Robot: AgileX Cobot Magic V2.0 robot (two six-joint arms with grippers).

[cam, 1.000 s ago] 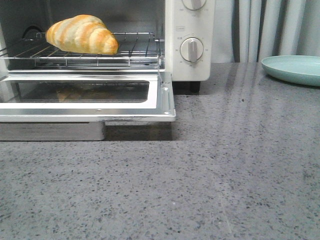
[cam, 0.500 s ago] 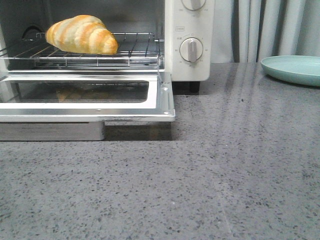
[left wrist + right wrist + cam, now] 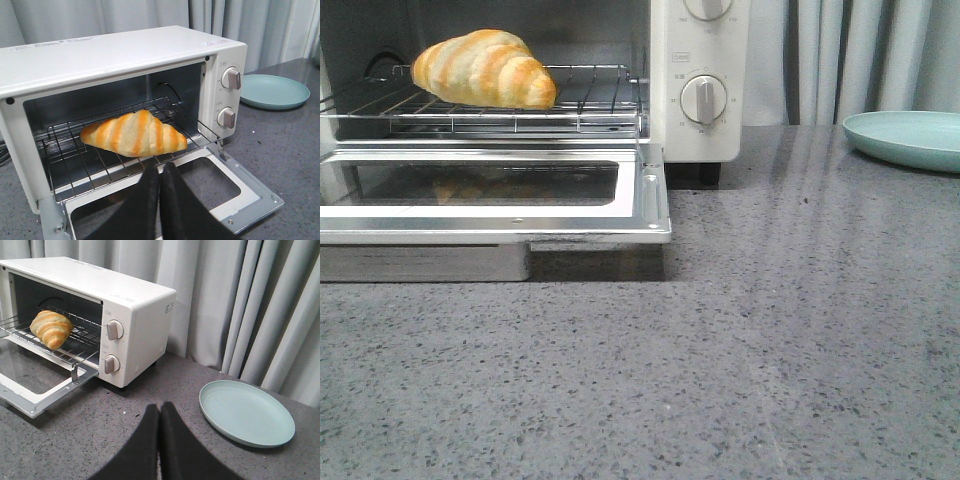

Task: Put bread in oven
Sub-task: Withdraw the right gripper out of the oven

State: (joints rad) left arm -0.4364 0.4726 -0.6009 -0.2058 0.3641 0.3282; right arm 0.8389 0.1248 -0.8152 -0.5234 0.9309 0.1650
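The bread (image 3: 485,68), a golden-orange croissant roll with pale stripes, lies on the wire rack (image 3: 575,105) inside the cream-white oven (image 3: 700,140). It also shows in the left wrist view (image 3: 134,134) and the right wrist view (image 3: 51,328). The oven's glass door (image 3: 490,195) hangs open and flat. My left gripper (image 3: 160,167) is shut and empty, above the open door and just short of the bread. My right gripper (image 3: 159,409) is shut and empty over the counter, between the oven (image 3: 140,320) and the plate. Neither gripper shows in the front view.
A round teal plate (image 3: 910,137) sits on the grey speckled counter (image 3: 770,350) to the right of the oven; it also shows in the right wrist view (image 3: 246,412) and the left wrist view (image 3: 272,91). Grey curtains (image 3: 240,300) hang behind.
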